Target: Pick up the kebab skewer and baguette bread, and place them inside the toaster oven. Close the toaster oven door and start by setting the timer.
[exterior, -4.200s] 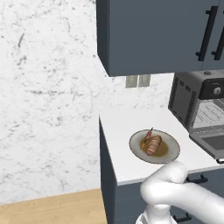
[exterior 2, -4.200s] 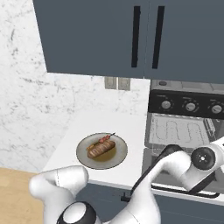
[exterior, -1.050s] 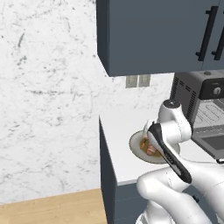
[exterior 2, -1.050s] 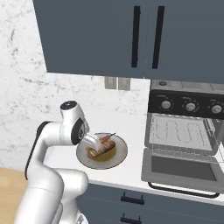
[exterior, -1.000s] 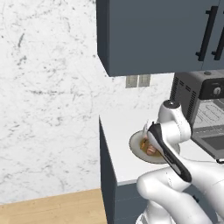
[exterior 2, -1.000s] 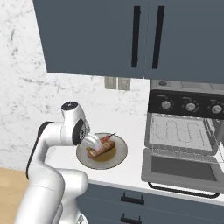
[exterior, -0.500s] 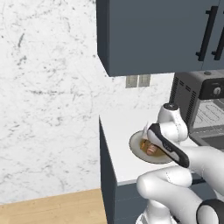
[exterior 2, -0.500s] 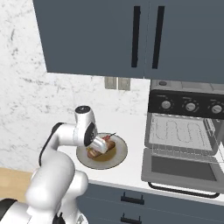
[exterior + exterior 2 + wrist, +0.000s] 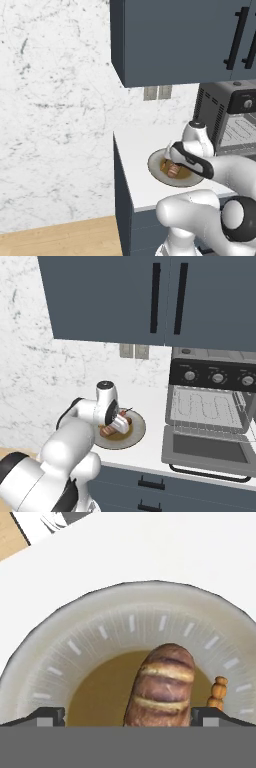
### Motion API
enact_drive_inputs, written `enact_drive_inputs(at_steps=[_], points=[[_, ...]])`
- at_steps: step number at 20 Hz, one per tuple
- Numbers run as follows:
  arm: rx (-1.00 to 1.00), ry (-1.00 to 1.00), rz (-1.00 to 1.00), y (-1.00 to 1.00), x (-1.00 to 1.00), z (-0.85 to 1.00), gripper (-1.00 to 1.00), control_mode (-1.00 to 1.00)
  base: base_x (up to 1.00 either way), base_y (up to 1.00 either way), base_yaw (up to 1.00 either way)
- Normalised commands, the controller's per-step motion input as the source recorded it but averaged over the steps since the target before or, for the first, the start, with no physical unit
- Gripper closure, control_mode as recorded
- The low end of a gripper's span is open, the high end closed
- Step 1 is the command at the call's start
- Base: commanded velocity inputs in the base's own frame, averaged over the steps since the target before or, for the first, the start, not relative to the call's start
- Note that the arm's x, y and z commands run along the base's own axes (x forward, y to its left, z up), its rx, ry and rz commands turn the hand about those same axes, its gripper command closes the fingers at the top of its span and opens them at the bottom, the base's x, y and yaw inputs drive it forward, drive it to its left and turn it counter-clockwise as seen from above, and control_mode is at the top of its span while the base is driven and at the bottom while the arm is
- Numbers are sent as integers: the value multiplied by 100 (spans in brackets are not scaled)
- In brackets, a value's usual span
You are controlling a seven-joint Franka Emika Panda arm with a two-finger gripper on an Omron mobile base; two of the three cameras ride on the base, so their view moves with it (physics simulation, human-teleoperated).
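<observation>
The gripper (image 9: 128, 714) hung low over the plate (image 9: 90, 627) with its jaws spread wide, one fingertip (image 9: 50, 716) on each side of the baguette bread (image 9: 162, 687) and nothing clamped; the loaf lay in the plate's brown middle, and the kebab skewer (image 9: 218, 693) lay just beside it, toward the rim; the plate sat on the white counter (image 9: 135, 155) near its front edge, by the left end; the toaster oven (image 9: 212, 406) stood at the counter's right, its door (image 9: 212, 451) folded down flat and its timer (image 9: 189, 376) among the knobs above the rack.
</observation>
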Motion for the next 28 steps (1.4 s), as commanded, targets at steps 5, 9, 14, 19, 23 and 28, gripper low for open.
enact_drive_inputs(at_steps=[5,9,14,19,23,28], points=[[0,0,0,0,32,-12,-100,-100,0,0,0],[0,2,0,0,25,-13,-100,-100,0,0,0],[0,7,0,0,7,-32,-100,-100,0,0,0],[0,4,0,0,0,-44,-100,-100,0,0,0],[0,0,0,0,0,-38,-100,-100,0,0,0],[0,0,0,0,-1,-30,100,-100,0,0,0]])
